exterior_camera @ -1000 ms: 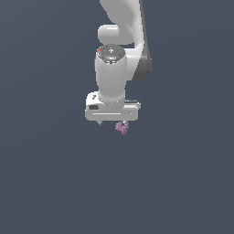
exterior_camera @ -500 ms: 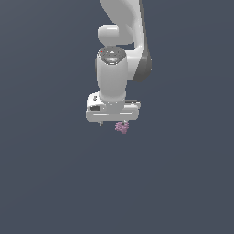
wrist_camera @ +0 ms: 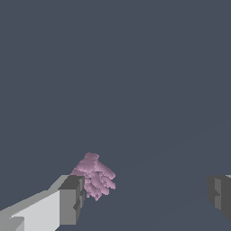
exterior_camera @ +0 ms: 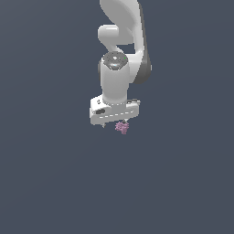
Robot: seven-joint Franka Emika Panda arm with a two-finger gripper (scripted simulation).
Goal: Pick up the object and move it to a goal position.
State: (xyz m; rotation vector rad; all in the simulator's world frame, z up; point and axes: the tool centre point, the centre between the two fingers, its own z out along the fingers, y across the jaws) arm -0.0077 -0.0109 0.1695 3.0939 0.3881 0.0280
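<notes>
White arm (exterior_camera: 122, 41) hangs down over a plain dark grey floor (exterior_camera: 55, 183); the gripper (exterior_camera: 115, 124) points at the floor, and its white body is far bigger than the object. Wrist view: gripper (wrist_camera: 144, 195) is spread wide, the two grey fingertip pads (wrist_camera: 72, 198) far apart with bare floor between them. Nothing is clamped.

The object (exterior_camera: 122, 127), a small pinkish-purple lumpy piece with stubby prongs, sits right under the gripper body's lower edge in the exterior view, toward that view's right end of the body. In the wrist view the object (wrist_camera: 94, 175) lies just beside one fingertip pad, on the pad's inner side, prongs pointing into the gap. Whether it touches that pad cannot be told. It is well apart from the other pad (wrist_camera: 220, 193). Whether the object rests on the floor or is lifted off it also cannot be told, as no shadow or contact line shows.

Around the object the floor is flat and uniform on every side, out to the picture edges in both views. No wall or rim is visible.
</notes>
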